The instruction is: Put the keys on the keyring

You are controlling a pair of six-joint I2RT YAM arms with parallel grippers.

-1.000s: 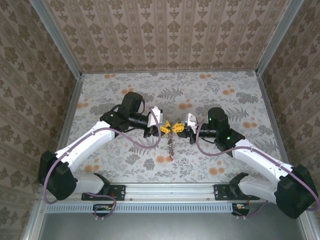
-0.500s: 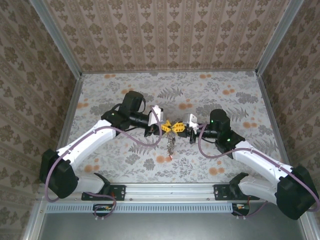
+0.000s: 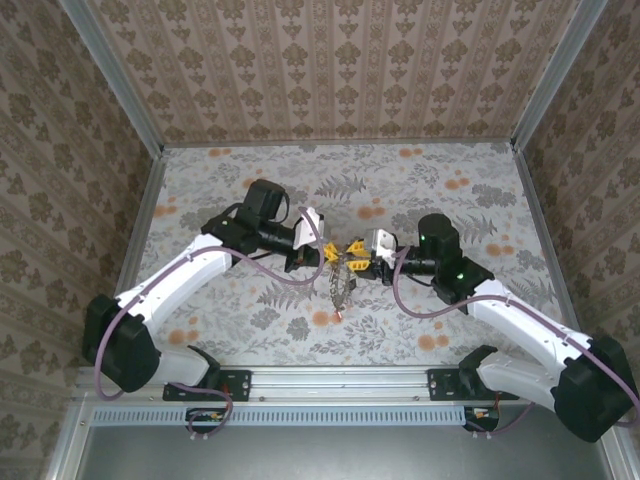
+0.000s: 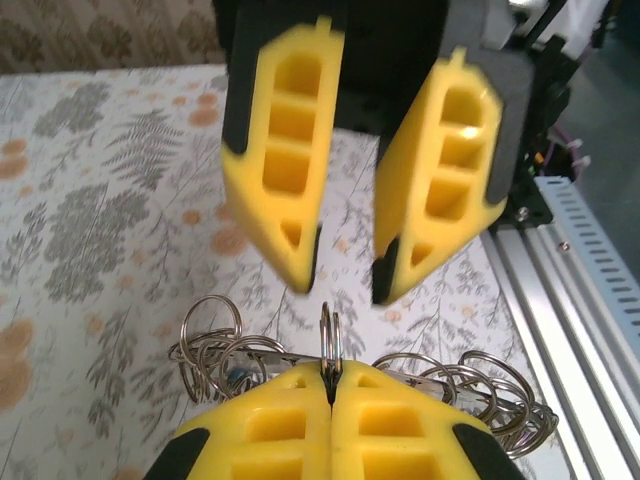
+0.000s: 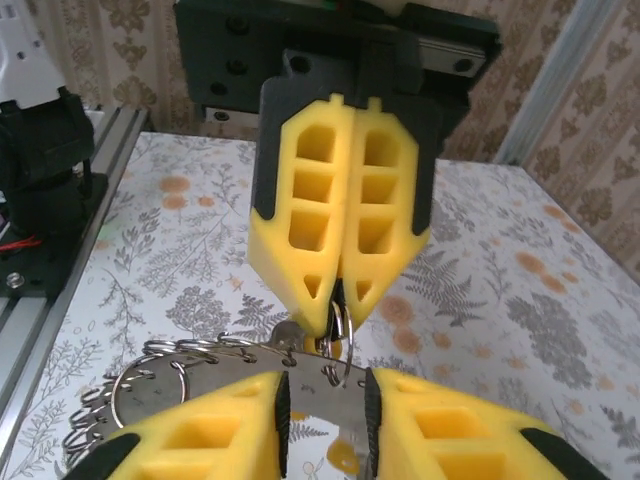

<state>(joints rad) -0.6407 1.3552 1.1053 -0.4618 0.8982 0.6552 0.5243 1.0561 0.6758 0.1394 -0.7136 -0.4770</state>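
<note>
Midair above the worktop (image 3: 250, 320): keyring (image 4: 329, 335) pinched upright in the left gripper (image 4: 330, 378), jaws fully closed, keys (image 3: 340, 288) dangling beneath. About as close as a second earlier, right gripper (image 5: 322, 388) facing it, jaws slightly parted, apparently gripping nothing. Likely lining up to thread.

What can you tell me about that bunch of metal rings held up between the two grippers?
The bunch of rings is a tangle of thin, shiny, silvery wire loops of differing sizes, overlapping one another. It hangs in the air above the patterned table, trailing down in a short strand in the top view. The left gripper is shut on one loop that stands upright and edge-on. The right gripper faces it with its fingers apart. Individual keys cannot be made out.
</note>
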